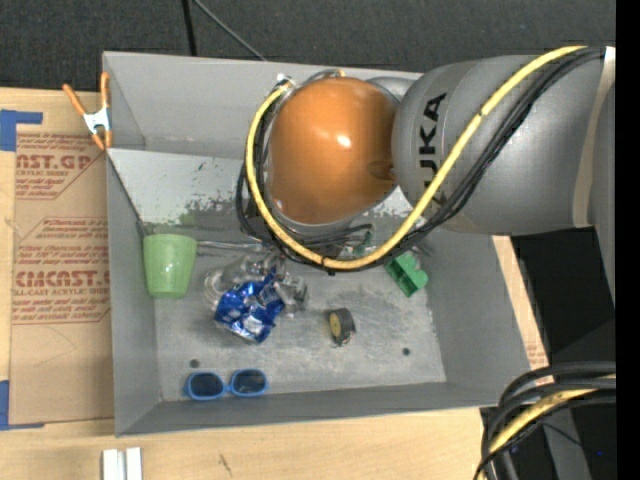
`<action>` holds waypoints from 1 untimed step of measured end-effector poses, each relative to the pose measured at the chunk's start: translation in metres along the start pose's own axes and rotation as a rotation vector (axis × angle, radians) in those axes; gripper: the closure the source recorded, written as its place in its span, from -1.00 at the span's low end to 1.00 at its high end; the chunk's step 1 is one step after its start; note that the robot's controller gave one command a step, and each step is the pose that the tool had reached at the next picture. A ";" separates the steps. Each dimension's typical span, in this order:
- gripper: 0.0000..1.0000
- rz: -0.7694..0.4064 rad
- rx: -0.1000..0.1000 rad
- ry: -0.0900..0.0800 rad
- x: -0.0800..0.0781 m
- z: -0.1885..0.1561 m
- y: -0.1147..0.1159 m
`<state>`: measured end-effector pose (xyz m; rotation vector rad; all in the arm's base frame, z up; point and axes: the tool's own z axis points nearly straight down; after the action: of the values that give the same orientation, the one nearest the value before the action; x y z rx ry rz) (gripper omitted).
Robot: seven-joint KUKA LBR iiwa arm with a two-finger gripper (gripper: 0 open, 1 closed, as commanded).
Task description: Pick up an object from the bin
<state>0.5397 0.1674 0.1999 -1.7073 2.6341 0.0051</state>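
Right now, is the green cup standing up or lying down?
Lying down, it seems: the green cup shows its long side, not a round open mouth.

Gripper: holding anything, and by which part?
Cannot tell. The arm's orange cover hangs above a crumpled blue wrapper and some clear plastic mid-bin, blocking any view of a hold.

So there's a light green cup (168,263) by the bin's (300,363) left wall, blue sunglasses (225,384) along the front edge, a small dark roll (341,325) mid-floor, and a green block (407,273) toward the right.
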 end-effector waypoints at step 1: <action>1.00 0.000 0.000 0.000 0.000 0.000 0.000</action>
<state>0.5397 0.1674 0.1999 -1.7072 2.6342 0.0052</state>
